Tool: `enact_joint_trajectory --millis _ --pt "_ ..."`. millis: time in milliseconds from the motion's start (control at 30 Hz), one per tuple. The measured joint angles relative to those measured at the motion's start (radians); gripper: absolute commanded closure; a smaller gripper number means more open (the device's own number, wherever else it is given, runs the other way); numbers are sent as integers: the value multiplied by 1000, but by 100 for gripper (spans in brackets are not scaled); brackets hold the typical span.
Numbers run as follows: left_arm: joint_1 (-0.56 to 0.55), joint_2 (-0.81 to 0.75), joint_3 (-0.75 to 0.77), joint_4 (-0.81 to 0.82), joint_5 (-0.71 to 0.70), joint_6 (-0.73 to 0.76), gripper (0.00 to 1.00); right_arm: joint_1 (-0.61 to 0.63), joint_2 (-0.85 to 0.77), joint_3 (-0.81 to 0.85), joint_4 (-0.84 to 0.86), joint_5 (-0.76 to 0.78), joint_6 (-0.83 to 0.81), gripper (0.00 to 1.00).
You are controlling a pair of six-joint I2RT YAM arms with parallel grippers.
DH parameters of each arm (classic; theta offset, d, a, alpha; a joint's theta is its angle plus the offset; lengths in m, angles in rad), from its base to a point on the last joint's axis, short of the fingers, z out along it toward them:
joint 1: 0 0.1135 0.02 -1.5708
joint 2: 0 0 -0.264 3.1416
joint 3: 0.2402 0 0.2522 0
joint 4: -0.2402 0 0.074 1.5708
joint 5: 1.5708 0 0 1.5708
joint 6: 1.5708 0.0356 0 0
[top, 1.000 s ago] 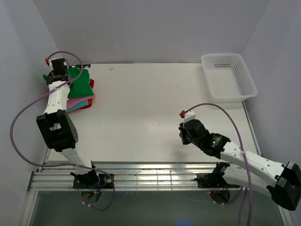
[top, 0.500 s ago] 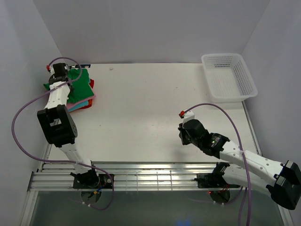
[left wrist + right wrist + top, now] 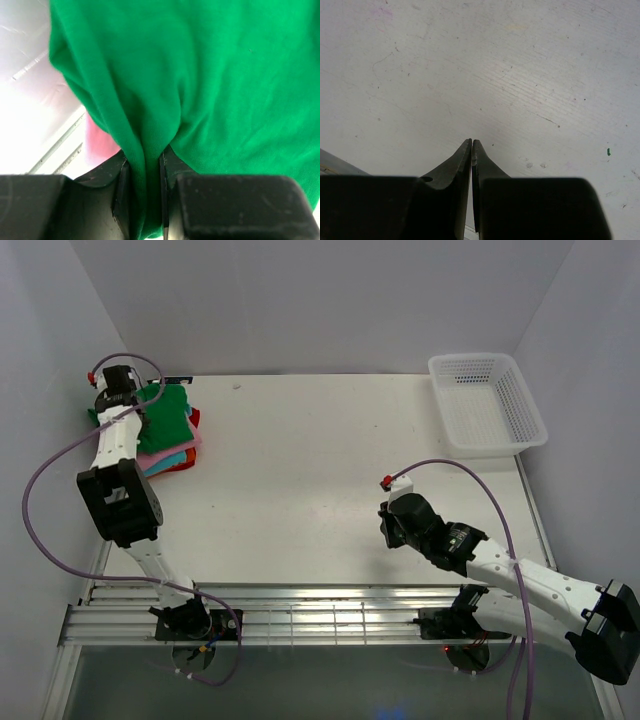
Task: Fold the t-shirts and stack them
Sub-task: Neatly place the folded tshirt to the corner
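Laying green t-shirt (image 3: 165, 415) atop folded stack (image 3: 172, 457), pinching it with left gripper (image 3: 144, 167); parking right gripper (image 3: 471, 145) clenched empty; probably needing squared release next.

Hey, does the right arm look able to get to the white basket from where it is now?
Probably yes: only bare table lies between the right hand and the white basket, and that hand is shut on nothing.
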Motion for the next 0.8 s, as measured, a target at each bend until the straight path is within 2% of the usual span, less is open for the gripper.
enact_joint_trajectory --millis 33,133,167,200,400,600,633,733,800 --pt "3 8 18 -6 -3 -4 95 0 0 0 0 0 0 91" --pt "7 12 26 -10 -27 -20 36 0 0 0 0 -1 2 88" --pt "6 11 23 -9 -42 -26 24 0 2 0 0 -1 2 86" --pt "7 7 19 -5 -56 -32 3 0 5 0 1 -1 3 85" --pt "13 -82 16 58 -131 -48 2 0 50 -1 8 -19 9 83" --pt "5 -314 -7 208 -149 -28 2 0 63 -13 16 -31 19 83" --pt "2 -357 -13 231 -143 -28 5 0 64 -13 17 -31 21 82" --pt "-10 -481 -52 269 -104 -45 12 0 66 -13 22 -31 25 75" --pt "-26 -549 -101 274 -58 -76 11 0 71 -5 20 -29 27 64"
